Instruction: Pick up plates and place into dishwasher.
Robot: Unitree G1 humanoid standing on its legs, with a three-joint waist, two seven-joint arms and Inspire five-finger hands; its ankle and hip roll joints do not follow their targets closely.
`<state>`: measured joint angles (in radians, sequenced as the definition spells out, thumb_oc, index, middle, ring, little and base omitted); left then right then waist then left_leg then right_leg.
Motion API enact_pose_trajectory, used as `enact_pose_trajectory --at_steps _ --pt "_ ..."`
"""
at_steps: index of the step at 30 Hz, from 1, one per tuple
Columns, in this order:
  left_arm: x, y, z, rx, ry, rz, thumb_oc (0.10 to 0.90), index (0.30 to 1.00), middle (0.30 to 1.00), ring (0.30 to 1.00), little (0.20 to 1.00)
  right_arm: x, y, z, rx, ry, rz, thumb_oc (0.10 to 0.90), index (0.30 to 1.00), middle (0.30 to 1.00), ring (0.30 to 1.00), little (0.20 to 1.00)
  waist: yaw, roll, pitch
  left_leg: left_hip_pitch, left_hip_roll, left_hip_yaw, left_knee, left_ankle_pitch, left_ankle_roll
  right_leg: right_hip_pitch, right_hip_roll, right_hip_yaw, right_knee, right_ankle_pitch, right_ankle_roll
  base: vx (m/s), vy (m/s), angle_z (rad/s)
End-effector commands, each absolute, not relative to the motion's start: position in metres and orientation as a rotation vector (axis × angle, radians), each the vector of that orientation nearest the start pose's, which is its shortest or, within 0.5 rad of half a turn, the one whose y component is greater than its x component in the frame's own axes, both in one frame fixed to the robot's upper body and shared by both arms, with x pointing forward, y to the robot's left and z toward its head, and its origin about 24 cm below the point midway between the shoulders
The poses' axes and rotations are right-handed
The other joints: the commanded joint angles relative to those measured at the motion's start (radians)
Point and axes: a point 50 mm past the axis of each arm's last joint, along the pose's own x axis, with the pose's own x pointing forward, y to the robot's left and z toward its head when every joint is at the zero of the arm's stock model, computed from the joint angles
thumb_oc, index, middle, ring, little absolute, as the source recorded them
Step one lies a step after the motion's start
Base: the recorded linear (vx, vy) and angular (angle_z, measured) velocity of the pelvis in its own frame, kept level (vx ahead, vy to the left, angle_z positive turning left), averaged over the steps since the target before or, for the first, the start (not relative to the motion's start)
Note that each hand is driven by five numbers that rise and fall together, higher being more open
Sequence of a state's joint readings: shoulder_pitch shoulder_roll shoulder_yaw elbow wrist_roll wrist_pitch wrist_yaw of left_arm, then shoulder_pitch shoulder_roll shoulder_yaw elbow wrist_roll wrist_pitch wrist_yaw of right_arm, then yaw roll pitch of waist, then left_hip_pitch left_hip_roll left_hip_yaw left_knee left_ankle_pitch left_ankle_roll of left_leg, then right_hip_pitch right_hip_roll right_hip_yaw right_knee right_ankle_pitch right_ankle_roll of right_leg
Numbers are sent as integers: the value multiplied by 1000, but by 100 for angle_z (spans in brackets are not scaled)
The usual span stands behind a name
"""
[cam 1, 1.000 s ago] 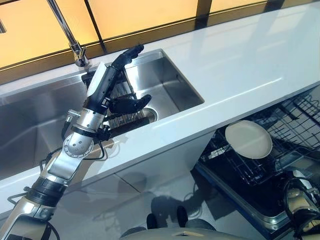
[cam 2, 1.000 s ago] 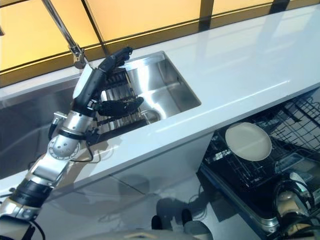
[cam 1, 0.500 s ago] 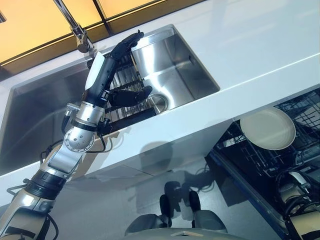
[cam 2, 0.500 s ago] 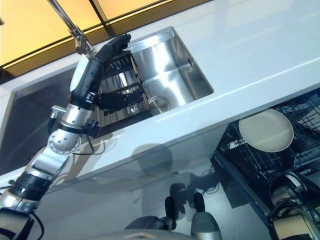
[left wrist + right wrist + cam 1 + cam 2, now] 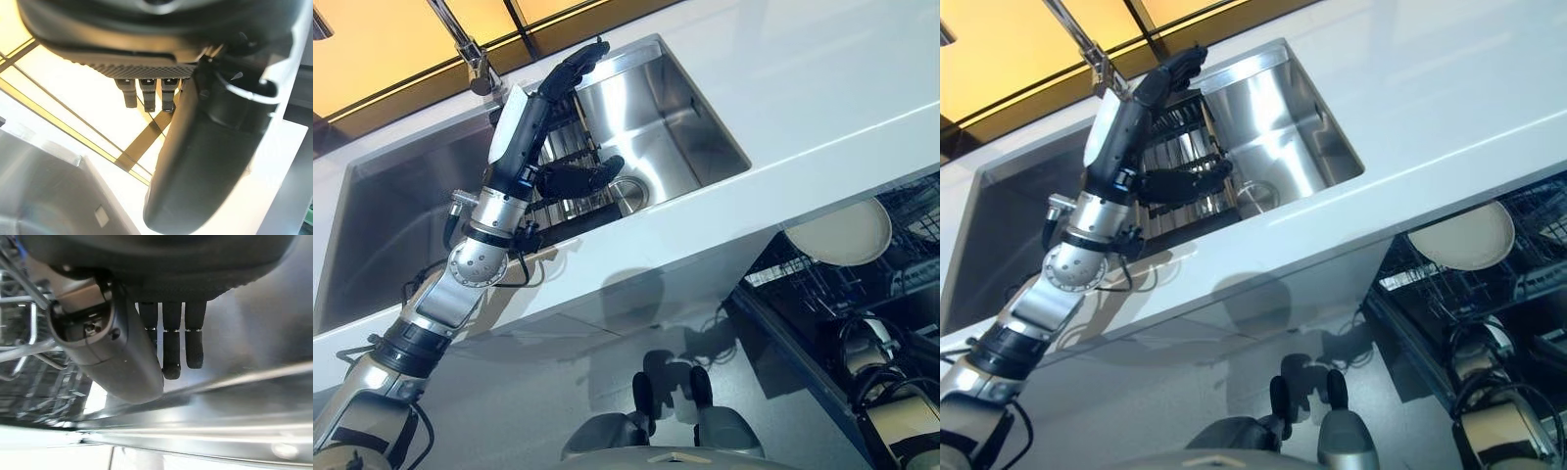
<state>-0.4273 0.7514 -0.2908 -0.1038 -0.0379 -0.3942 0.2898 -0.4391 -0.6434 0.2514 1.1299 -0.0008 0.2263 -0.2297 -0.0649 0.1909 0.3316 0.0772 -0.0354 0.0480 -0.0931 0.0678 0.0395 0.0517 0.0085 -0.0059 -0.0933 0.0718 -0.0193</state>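
A white plate (image 5: pixel 837 235) stands in the open dishwasher's wire rack (image 5: pixel 1538 220), below the counter's front edge at the right. My left hand (image 5: pixel 533 127) is held up over the steel sink (image 5: pixel 700 122), open, fingers straight and thumb (image 5: pixel 582 176) spread, with nothing in it. Under it a dark slatted dish rack (image 5: pixel 570 157) sits in the sink. In the left wrist view the left hand's fingers (image 5: pixel 146 93) are empty. My right hand's fingers (image 5: pixel 172 352) are straight and empty, close to grey metal and the wire rack.
A white countertop (image 5: pixel 803 78) runs around the sink to the right. A tall tap (image 5: pixel 460 39) stands at the sink's back edge, before amber window panes. The round drain (image 5: pixel 628 193) lies beside the dark rack. The pulled-out dishwasher rack juts out at lower right.
The camera has shifted, so the sink now sits higher and further right. My left hand stays open over the dark rack, at about the same height. The plate has not moved in the rack.
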Motion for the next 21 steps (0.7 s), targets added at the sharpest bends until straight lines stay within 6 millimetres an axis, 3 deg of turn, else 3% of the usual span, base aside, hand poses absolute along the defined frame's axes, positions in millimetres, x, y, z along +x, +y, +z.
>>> enact_pose_trajectory --at_steps 1,7,14,19,21 --pt "281 158 259 501 -1101 -107 800 900 900 900 900 340 -336 85 -890 404 -482 100 300 300 300 200 34 -40 -36 22 -51 -35 6 -147 18 35 11 -15 6 -90 10 45 0 1" --pt "284 168 260 531 -1076 -99 800 900 900 900 900 339 -358 114 -964 421 -526 100 300 300 300 200 44 -74 -57 29 -49 -41 6 -147 18 46 17 -27 6 -92 9 37 -14 5" --pt "288 173 259 548 -1045 -112 800 900 900 900 900 331 -377 124 -995 483 -565 100 300 300 300 200 53 -115 -81 43 -46 -51 6 -150 20 65 23 -36 6 -94 11 37 -21 7" --pt "288 175 254 548 -1025 -119 800 900 900 900 900 325 -381 115 -1001 534 -547 100 300 300 300 200 55 -135 -104 55 -44 -53 6 -153 21 78 28 -33 6 -98 13 47 -2 2" --pt "286 177 251 547 -1013 -122 800 900 900 900 900 319 -380 102 -1003 589 -514 100 300 300 300 200 52 -146 -117 68 -40 -48 6 -157 22 89 31 -29 6 -101 13 62 6 -1"
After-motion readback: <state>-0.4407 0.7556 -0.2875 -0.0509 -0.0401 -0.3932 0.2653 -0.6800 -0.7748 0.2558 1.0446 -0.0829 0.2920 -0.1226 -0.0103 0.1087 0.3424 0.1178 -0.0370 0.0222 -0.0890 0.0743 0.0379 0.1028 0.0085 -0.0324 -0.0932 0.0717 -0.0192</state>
